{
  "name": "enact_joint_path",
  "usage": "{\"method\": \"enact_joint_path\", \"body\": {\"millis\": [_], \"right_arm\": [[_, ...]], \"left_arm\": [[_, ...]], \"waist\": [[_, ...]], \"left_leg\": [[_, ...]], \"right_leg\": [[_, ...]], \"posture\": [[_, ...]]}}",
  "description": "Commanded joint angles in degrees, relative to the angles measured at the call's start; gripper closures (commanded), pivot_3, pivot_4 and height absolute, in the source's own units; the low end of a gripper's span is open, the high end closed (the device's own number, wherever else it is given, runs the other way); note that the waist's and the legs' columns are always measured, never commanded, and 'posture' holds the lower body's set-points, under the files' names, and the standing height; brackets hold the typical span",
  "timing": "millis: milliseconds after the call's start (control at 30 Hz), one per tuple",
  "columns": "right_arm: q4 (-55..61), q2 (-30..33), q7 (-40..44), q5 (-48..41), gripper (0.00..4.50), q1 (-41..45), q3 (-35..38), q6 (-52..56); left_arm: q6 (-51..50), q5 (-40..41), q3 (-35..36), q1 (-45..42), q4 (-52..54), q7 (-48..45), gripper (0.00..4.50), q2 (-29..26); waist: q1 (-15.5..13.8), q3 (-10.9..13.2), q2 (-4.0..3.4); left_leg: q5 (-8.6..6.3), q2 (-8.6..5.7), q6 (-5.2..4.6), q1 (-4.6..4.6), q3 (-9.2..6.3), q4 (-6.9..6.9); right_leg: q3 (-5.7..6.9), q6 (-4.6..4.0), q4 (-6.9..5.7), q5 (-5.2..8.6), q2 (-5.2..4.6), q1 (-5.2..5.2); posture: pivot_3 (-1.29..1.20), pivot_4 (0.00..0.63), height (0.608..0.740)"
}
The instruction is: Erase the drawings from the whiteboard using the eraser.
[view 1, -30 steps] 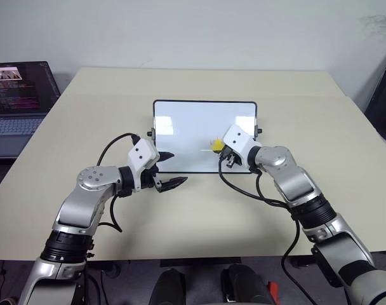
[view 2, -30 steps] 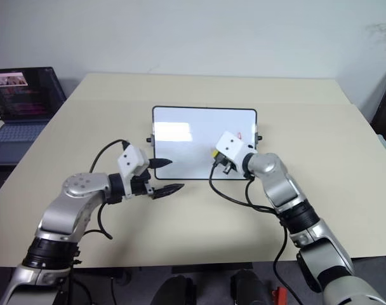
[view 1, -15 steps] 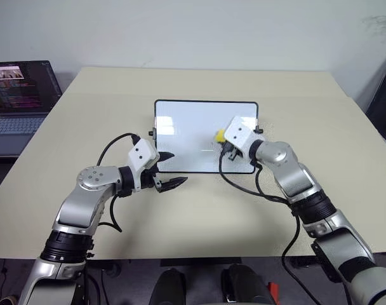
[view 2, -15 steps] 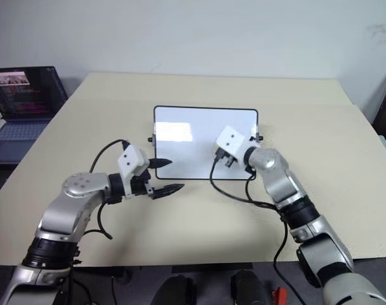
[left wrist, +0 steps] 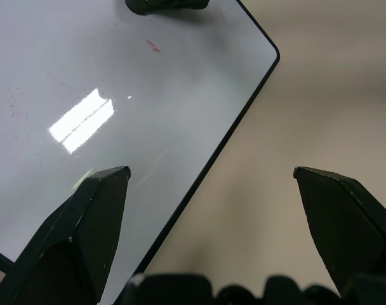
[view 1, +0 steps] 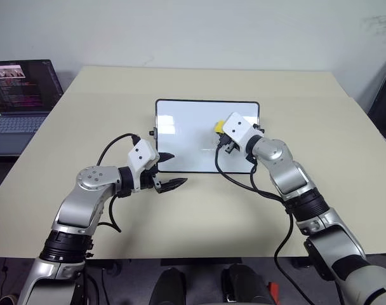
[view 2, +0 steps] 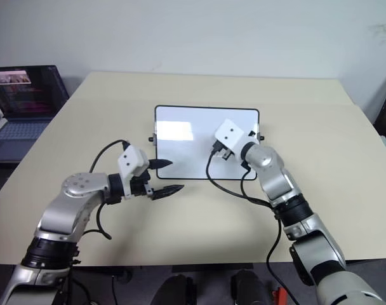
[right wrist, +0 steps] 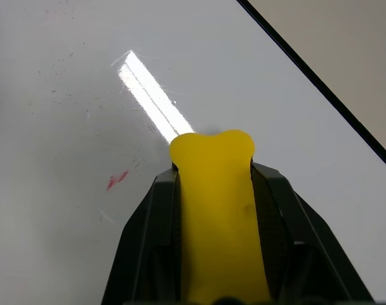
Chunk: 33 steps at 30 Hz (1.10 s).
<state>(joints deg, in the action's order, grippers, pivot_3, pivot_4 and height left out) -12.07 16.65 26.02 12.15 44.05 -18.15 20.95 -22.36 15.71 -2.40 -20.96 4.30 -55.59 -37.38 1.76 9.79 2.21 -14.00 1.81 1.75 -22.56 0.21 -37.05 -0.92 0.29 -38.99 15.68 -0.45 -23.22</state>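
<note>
Two grippers work over the whiteboard [view 1: 196, 135], which stands tilted at the table's [view 1: 320, 127] centre: the right gripper [view 1: 219, 132], toward the board's 2 o'clock corner, pinches the yellow eraser [right wrist: 218, 210] tight between its fingers. A faint red smear of the drawings [right wrist: 117, 180] sits on the white surface just beside the eraser's tip. The left gripper [view 1: 171, 169] hovers with fingers spread at the board's 7 o'clock corner; a laptop [view 1: 18, 101] rests off at the table's 9 o'clock.

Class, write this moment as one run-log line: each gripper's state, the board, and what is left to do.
right gripper: shut on eraser over whiteboard | left gripper: open, empty | left: small red mark
</note>
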Motion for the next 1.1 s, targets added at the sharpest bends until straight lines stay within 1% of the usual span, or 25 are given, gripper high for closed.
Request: {"method": "enact_joint_path", "body": {"millis": [33, 100, 200, 333, 500, 567, 700, 833, 967, 1067, 1100], "right_arm": [[1.05, 0.92, 5.53, -0.38, 3.31, -2.55, -2.29, 3.91], [2.59, 1.72, 8.69, -0.08, 3.31, -3.94, -4.03, 4.72], [3.34, 1.71, 9.08, 0.64, 3.31, -4.55, -4.25, 4.83], [0.55, 0.24, 2.44, 1.93, 3.31, -1.95, -0.89, 2.65], [-1.35, -0.43, -2.00, 1.58, 3.31, -0.02, 1.24, 0.38], [-1.71, -0.38, -2.47, 1.48, 3.31, 0.26, 1.39, -0.05], [-0.01, 0.45, 1.96, 0.60, 3.31, -1.46, -0.62, 1.63], [3.89, 0.94, 8.66, -0.71, 3.31, -4.29, -3.57, 4.71], [4.82, -0.69, 6.99, -1.09, 3.31, -4.70, -1.79, 5.80], [7.71, -1.91, 5.17, -4.69, 3.31, -4.56, 3.62, 7.75], [10.49, -3.07, 6.01, -8.14, 3.31, -5.27, 6.11, 10.17]], "left_arm": [[0.02, 0.59, 0.58, -0.45, 2.51, 0.18, 0.00, -0.48], [-0.05, 0.61, 0.60, -0.40, 2.57, 0.22, 0.00, -0.46], [-0.03, 0.60, 0.62, -0.37, 2.58, 0.26, 0.00, -0.43], [-0.01, 0.58, 0.52, -0.48, 2.48, 0.30, 0.00, -0.28], [0.07, 0.52, 0.33, -0.53, 2.40, 0.45, 0.00, 0.02], [0.11, 0.54, 0.29, -0.51, 2.37, 0.50, 0.00, 0.14], [0.17, 0.58, 0.26, -0.39, 2.38, 0.55, 0.00, 0.27], [0.21, 0.52, 0.13, -0.57, 2.16, 0.54, 0.00, 0.43], [0.28, 0.46, 0.10, -0.78, 1.94, 0.49, 0.00, 0.55], [0.33, 0.64, 0.11, -0.97, 2.07, 0.51, 0.00, 0.87], [0.58, 0.70, 0.18, -1.14, 2.02, 0.61, 0.00, 1.07]], "waist": [[0.01, 0.00, 0.00], [0.02, 0.00, 0.00], [0.07, 0.00, 0.00], [0.09, 0.00, 0.00], [0.00, 0.00, -0.01], [-0.03, 0.00, -0.01], [0.00, 0.00, -0.01], [0.02, 0.00, 0.00], [0.17, 0.01, -0.01], [0.08, 0.02, -0.03], [0.04, 0.04, -0.03]], "left_leg": [[0.00, 0.01, 0.00, 0.00, -0.01, 0.01], [0.00, 0.02, 0.00, 0.02, -0.02, 0.02], [0.00, 0.02, -0.01, 0.04, -0.03, 0.01], [0.01, 0.02, -0.02, 0.07, -0.03, -0.01], [0.05, 0.02, -0.06, 0.07, -0.03, 0.00], [0.05, 0.01, -0.06, 0.03, -0.04, 0.01], [0.04, 0.00, -0.06, -0.01, -0.02, 0.02], [0.04, 0.00, -0.07, 0.00, -0.03, 0.04], [0.04, 0.02, -0.07, 0.02, -0.02, 0.04], [0.04, 0.03, -0.07, 0.02, -0.04, 0.03], [0.04, 0.03, -0.07, 0.01, -0.05, 0.03]], "right_leg": [[0.01, 0.00, 0.00, 0.00, 0.00, 0.00], [0.02, 0.00, 0.00, 0.00, 0.00, 0.00], [0.02, 0.01, -0.03, 0.01, 0.01, 0.00], [0.01, 0.16, -0.06, 0.09, 0.01, 0.02], [0.01, 0.12, -0.06, 0.06, 0.01, 0.01], [0.03, 0.00, -0.03, -0.01, 0.00, 0.01], [0.02, -0.02, 0.01, -0.02, -0.02, -0.01], [0.04, -0.02, 0.01, -0.02, -0.01, -0.01], [0.02, 0.06, -0.01, 0.03, -0.01, -0.01], [0.03, 0.14, -0.02, 0.07, 0.00, -0.02], [0.04, 0.12, -0.02, 0.07, 0.00, -0.02]], "posture": [[0.00, 0.150, 0.740], [0.00, 0.150, 0.740], [0.00, 0.150, 0.740], [0.00, 0.150, 0.740], [0.00, 0.150, 0.740], [0.00, 0.150, 0.740], [0.00, 0.150, 0.740], [0.00, 0.150, 0.740], [0.00, 0.150, 0.740], [0.00, 0.150, 0.740], [0.00, 0.150, 0.740]]}}
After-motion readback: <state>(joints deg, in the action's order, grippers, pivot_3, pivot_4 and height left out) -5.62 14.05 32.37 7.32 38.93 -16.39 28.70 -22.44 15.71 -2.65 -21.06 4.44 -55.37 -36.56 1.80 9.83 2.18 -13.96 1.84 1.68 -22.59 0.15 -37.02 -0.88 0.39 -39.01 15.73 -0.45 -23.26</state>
